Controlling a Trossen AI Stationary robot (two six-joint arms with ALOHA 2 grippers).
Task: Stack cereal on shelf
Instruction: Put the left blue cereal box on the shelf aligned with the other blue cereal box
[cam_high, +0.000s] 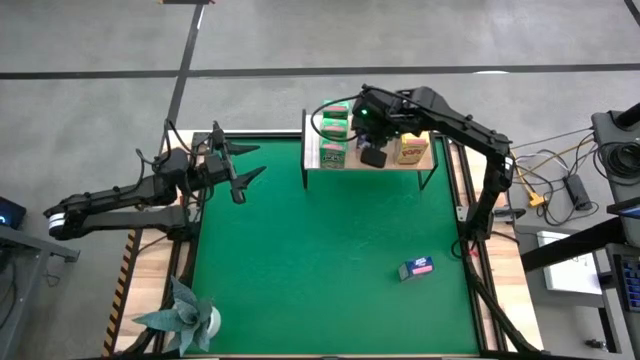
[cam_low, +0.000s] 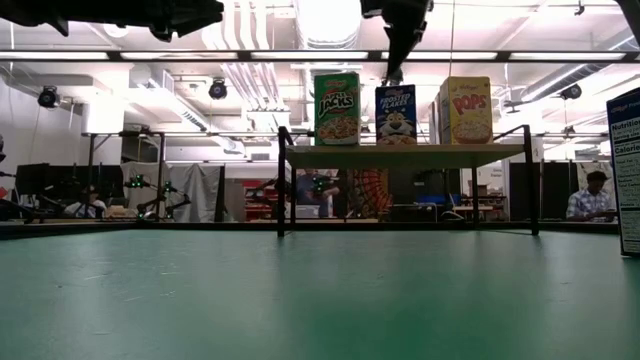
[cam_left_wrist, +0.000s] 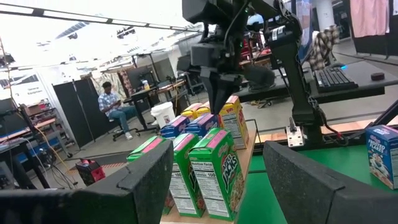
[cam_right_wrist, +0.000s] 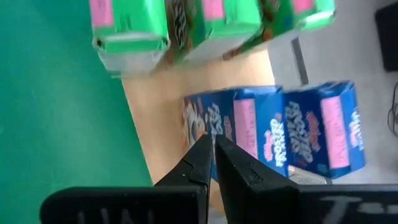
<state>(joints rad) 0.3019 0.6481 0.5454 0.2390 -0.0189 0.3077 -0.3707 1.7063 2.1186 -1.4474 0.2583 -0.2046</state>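
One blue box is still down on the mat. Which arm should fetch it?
Right, probably. The blue box lies on the mat's right side. The right gripper is over the shelf, apparently empty; the left gripper waits, open, at the far-left corner.

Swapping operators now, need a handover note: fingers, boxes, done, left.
Right gripper: above the shelf, fingers shut and empty, right over the blue boxes.
Left gripper: open, idle at the mat's left edge.
Done: green boxes, blue and yellow boxes stand on the shelf.
Left: one blue box lies on the mat, front right; it goes up next.
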